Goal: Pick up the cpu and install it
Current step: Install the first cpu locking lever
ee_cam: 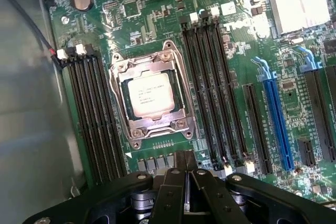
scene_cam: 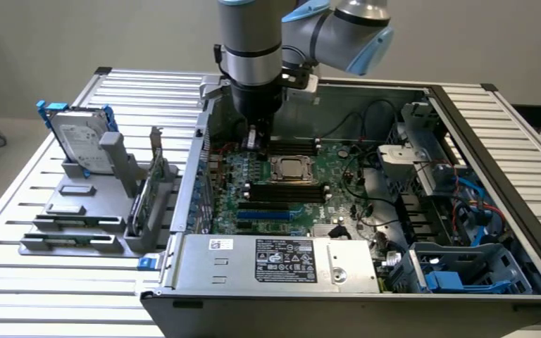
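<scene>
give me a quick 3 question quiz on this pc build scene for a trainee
1. True or false: the cpu already sits inside the socket frame on the green board.
2. Multiple choice: the gripper is a) shut and holding nothing, b) shut on the cpu, c) wide open.
3. Short answer: in the exterior view, on which side of the computer case does the hard drive with blue brackets stand?

Key
1. True: the silvery chip lies flat within the metal frame.
2. a: its fingers meet, with nothing between them, above the board beside the socket.
3. The exterior view's left, upright in a grey holder outside the case.
</scene>
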Motion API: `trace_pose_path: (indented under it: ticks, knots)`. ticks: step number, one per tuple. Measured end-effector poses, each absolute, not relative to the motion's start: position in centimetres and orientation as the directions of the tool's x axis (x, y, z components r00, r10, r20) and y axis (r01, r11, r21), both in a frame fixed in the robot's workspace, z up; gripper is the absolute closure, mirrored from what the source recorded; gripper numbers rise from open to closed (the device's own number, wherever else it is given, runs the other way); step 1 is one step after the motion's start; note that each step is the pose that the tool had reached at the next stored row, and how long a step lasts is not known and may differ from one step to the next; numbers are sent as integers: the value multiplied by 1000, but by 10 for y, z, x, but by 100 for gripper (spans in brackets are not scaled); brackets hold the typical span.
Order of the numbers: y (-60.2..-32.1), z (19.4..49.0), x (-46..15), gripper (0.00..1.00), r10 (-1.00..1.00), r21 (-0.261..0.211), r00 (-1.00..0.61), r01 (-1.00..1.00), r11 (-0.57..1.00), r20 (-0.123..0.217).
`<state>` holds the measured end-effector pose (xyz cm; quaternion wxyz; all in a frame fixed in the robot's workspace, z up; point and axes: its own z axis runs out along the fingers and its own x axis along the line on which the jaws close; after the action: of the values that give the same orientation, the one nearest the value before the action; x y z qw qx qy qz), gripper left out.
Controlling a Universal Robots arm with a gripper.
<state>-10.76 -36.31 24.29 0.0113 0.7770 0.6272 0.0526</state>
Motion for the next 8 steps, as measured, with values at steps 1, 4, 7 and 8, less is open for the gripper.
trace_pose_path:
  ticks: [1,4,7,8]
  knots:
    - [-362,242,-108,89,978,84,195,976,-201,67]
    - [-360,240,-108,89,984,86,168,981,-173,68]
    - [-358,240,-111,89,986,86,150,984,-156,66]
    - [-357,240,-111,89,987,86,146,985,-151,64]
